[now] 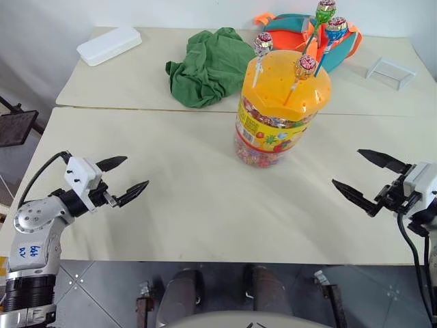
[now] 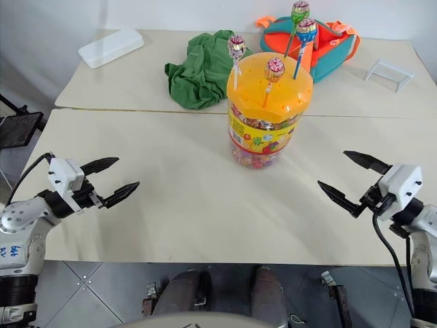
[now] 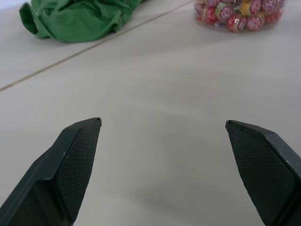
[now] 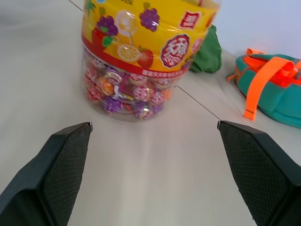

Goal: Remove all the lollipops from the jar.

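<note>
The jar [image 1: 276, 116], a clear tub with a yellow fruit label and an orange perforated dome lid, stands upright near the table's middle. Several lollipops stick up from the lid: a pinkish one [image 1: 263, 44] on a white stick, another [image 1: 304, 66] on an orange stick, a green one [image 1: 325, 10] on a green stick and a blue one [image 1: 335, 29] on a blue stick. My left gripper [image 1: 124, 178] hovers open over the table's front left, far from the jar. Off to the front right, my right gripper [image 1: 369, 176] also stands open, pointing toward the jar [image 4: 141, 56], with nothing between its fingers.
A crumpled green cloth [image 1: 208, 65] lies behind the jar to the left. A teal-and-orange bag [image 1: 311, 37] sits behind the jar. A white box [image 1: 109, 45] rests at the back left, a clear stand [image 1: 390, 70] at the back right.
</note>
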Tool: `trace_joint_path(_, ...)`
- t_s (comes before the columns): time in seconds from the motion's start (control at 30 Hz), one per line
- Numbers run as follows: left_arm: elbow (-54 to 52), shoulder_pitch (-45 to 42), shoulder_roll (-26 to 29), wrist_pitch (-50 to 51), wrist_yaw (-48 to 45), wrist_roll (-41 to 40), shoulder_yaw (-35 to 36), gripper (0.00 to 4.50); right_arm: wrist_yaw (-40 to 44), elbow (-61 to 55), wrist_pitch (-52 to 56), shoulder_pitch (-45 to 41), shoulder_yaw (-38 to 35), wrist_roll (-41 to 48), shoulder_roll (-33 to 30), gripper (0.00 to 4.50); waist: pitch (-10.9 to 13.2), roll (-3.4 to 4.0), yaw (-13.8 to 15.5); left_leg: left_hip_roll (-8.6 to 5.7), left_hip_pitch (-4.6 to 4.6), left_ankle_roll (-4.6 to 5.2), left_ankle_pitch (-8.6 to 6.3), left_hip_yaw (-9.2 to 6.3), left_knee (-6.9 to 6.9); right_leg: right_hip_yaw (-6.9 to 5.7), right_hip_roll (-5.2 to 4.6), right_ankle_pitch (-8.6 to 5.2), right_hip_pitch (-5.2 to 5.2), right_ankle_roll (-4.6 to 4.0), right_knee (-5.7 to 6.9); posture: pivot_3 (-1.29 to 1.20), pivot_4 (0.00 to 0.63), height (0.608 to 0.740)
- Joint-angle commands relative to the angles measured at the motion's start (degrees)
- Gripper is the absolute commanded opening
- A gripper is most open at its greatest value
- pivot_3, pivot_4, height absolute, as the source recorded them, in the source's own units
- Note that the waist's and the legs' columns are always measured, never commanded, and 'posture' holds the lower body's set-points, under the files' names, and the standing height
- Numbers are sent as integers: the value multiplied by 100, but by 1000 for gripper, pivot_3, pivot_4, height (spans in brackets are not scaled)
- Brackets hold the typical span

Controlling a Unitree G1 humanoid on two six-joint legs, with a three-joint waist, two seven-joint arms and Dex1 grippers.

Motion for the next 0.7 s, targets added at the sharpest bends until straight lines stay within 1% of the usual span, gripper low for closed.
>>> trace_joint_path(0.03, -225, -20, 202, 215, -317, -206, -13, 4500, 15, -284, 91, 228, -213, 132, -92, 4455, 0, 0, -7, 0, 1, 0, 0, 0, 0, 0, 0, 0, 0, 0, 1, 0, 150, 740)
trace_joint_path(0.07, -280, -51, 233, 360, -422, -304, -49, 4500, -2, -396, 222, 320, -258, 213, -110, 4455, 0, 0, -7, 0, 1, 0, 0, 0, -1, 0, 0, 0, -1, 0, 2, 0, 150, 740)
trace_joint_path(0.13, -356, -328, 226, 928, -521, -803, 12, 4500, -159, -724, 556, 491, -421, 469, -99, 4455, 0, 0, -4, 0, 2, 0, 0, 2, 0, 0, 0, 0, -1, 0, 5, 0, 150, 740)
trace_joint_path(0.17, -375, -758, 224, 1403, -640, -1278, 20, 4500, -409, -1149, 864, 639, -640, 869, -15, 4455, 0, 0, 8, 1, 2, 0, 0, -1, 0, 1, 0, 0, -1, 0, 5, 0, 150, 740)
trace_joint_path(0.23, -328, -1430, 199, 2031, -729, -1832, 8, 4500, -826, -1769, 1322, 828, -934, 1432, 111, 4455, 3, 3, 108, 7, -7, -1, 0, -11, 23, -1, 0, 0, -1, 0, 13, 0, 150, 740)
trace_joint_path(0.27, -271, -1938, 87, 2435, -645, -2174, -38, 4500, -1051, -2119, 1431, 913, -1110, 1829, 265, 4455, 3, 3, 155, 31, -9, -1, -1, -14, 35, -1, 1, 0, 0, 0, 19, 0, 150, 740)
trace_joint_path(0.33, -154, -2627, -105, 2851, -520, -2459, -122, 4500, -1372, -2565, 1530, 993, -1336, 2250, 489, 4455, -2, -5, 187, 35, -19, -3, -10, -18, 70, -4, 9, 0, 9, 0, 29, 0, 150, 740)
trace_joint_path(0.37, -66, -2967, -217, 2977, -479, -2479, -222, 4500, -1499, -2750, 1534, 1026, -1439, 2393, 593, 4455, -5, -11, 180, 37, -14, 0, -16, -18, 73, -1, 10, 0, 15, 0, 31, 0, 150, 740)
trace_joint_path(0.43, 375, -4055, -580, 3030, -638, -2119, -854, 4500, -1988, -3139, 1436, 1022, -1768, 2770, 898, 4455, -5, -12, 226, 22, -4, 5, -25, -17, 72, 13, 10, 1, 16, 2, 29, 0, 150, 740)
trace_joint_path(0.5, 931, -4897, -936, 2973, -770, -1730, -1352, 4500, -2270, -3464, 1418, 1110, -1923, 2984, 1095, 4455, -6, -15, 286, 1, -14, 5, -25, -4, 80, 11, 15, 2, 15, 4, 24, 0, 150, 740)
trace_joint_path(0.57, 1334, -5272, -1164, 2862, -866, -1518, -1524, 4500, -2390, -3638, 1443, 1176, -1932, 3022, 1170, 4455, -6, -15, 268, -4, -16, 7, -26, 5, 80, 21, 15, 3, 13, 6, 17, 0, 150, 740)
trace_joint_path(0.7, 1953, -5903, -1821, 2732, -759, -1098, -1886, 4500, -2518, -4042, 1440, 1399, -1747, 3015, 1338, 4455, -6, -15, 181, 0, -10, 8, -26, 22, 61, 36, 26, 2, 2, 7, 13, 0, 150, 740)
